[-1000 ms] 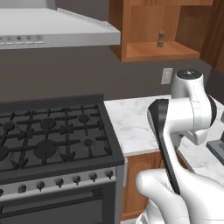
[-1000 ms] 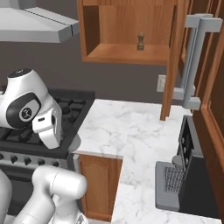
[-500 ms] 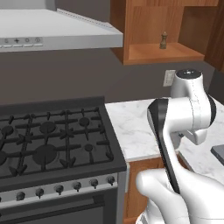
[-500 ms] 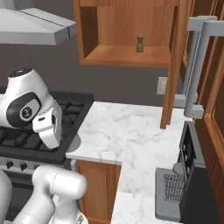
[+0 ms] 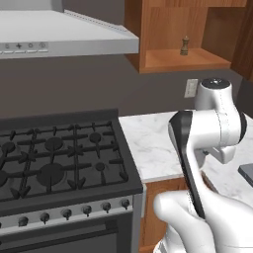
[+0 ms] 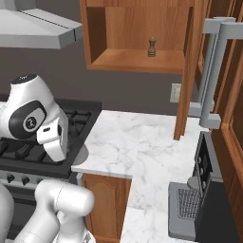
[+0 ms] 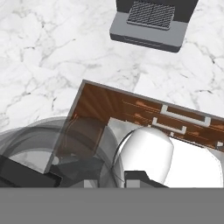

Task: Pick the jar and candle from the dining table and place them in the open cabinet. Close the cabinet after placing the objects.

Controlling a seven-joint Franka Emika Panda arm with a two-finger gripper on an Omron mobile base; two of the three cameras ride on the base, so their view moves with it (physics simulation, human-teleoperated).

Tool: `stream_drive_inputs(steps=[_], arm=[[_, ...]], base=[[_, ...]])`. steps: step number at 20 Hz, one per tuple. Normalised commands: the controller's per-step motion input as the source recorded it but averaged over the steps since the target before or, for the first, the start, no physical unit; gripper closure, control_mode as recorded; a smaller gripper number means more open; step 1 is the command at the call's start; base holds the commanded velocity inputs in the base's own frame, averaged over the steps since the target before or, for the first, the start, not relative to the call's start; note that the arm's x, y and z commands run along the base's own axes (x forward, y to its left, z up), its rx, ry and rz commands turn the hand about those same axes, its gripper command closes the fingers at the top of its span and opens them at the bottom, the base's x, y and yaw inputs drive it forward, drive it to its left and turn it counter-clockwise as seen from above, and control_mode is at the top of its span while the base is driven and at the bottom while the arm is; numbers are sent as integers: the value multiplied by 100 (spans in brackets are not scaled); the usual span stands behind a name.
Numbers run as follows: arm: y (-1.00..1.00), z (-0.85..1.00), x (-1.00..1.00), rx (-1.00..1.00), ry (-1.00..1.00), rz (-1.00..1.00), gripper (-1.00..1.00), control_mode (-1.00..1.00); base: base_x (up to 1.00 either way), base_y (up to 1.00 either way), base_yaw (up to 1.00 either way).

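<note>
A pepper mill (image 6: 152, 47) stands inside the open cabinet (image 6: 137, 61) above the counter (image 6: 137, 142).

At the top of the frame, the cabinet (image 6: 142, 33) is open. A small dark pepper mill (image 6: 152, 47) stands on its shelf, a bit right of the middle. The cabinet door (image 6: 191, 71) hangs open at the right, with a long silver handle (image 6: 213, 71) beside it. Below is a white marble counter (image 6: 137, 147). A black stove (image 6: 28, 147) is at the left. A grey machine (image 6: 197, 199) sits at the lower right.
</note>
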Motion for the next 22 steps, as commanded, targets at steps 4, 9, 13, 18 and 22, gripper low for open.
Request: stream_drive_inputs(steps=[4, 9, 13, 18, 22], arm=[[-17, 16, 0, 7, -3, 0, 100, -100], [-15, 34, 0, 9, -12, 0, 100, -100], [0, 48, 0, 5, -16, 0, 100, -100], [0, 48, 0, 0, -20, 0, 100, -100], [0, 34, -4, -3, -17, 5, 100, -100]], base=[[0, 0, 0], [0, 0, 0], [0, 0, 0], [0, 0, 0], [0, 0, 0]])
